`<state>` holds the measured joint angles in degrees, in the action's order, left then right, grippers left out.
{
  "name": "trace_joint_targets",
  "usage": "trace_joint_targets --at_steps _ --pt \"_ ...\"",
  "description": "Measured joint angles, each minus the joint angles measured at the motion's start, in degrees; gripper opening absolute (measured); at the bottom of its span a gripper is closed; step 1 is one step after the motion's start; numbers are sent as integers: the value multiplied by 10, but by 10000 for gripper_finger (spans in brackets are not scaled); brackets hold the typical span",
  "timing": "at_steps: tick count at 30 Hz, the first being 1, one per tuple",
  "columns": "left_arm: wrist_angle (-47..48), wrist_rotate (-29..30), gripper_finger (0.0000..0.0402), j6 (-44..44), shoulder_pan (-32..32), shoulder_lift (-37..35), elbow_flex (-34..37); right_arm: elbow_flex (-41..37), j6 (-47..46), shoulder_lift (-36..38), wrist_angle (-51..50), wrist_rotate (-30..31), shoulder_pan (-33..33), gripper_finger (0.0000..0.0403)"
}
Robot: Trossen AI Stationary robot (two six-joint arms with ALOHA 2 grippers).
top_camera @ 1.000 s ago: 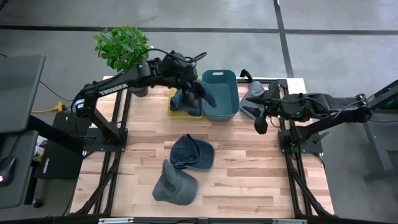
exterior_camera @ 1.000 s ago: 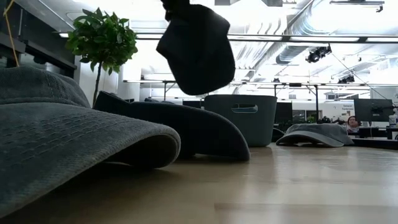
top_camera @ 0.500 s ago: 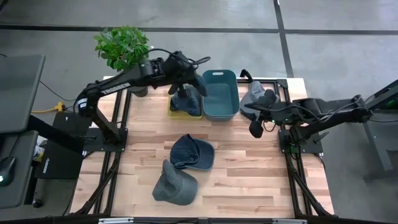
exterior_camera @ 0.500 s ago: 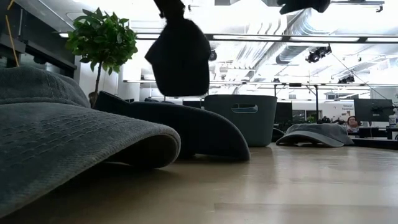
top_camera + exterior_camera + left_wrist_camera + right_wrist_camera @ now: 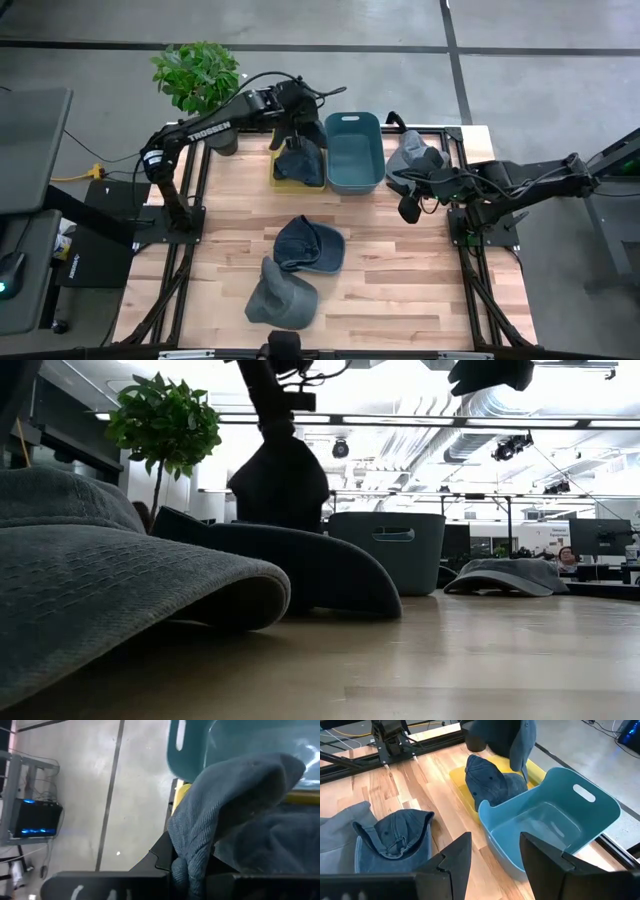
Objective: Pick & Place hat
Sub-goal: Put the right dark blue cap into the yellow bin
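My left gripper (image 5: 297, 130) is shut on a blue hat (image 5: 280, 485) over the yellow bin (image 5: 282, 181) at the table's far edge, where another blue hat (image 5: 492, 782) lies. The teal bin (image 5: 355, 152) stands right of it. A blue cap (image 5: 308, 243) and a grey cap lie on their brims mid-table. A grey cap (image 5: 408, 152) sits by the far right edge. My right gripper (image 5: 408, 207) hovers open right of the teal bin, holding nothing. My left gripper pinches a bunched fold of the blue hat's cloth (image 5: 192, 862) between its two fingers, coming from above. The hat (image 5: 512, 737) hangs below the fingers over the yellow bin. Its lower end is hidden behind the cap in the low view, so I cannot tell whether it touches the hat below.
A potted plant (image 5: 197, 75) stands at the far left corner beside my left arm. The black frame rails (image 5: 470, 240) run along the table's left and right sides. Bare wood (image 5: 400, 290) lies on the near right part of the table.
My left gripper has swung from the teal bin's left rim toward the table's left and gone down over the yellow bin, carrying the hanging hat lower. My right gripper has come down a little.
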<state>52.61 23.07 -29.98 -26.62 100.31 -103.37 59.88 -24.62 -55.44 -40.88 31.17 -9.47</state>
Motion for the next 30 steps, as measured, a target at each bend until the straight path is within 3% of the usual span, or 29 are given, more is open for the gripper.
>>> trace_joint_targets --at_steps 11,21,30 --pt "-9 -75 1 -33 -40 0 0 0 0 0 0 1 0 162" --pt "-26 -92 1 -62 -55 2 0 0 2 0 0 2 0 162" --pt "-29 -79 1 -63 -57 66 -1 0 1 0 0 4 0 162"
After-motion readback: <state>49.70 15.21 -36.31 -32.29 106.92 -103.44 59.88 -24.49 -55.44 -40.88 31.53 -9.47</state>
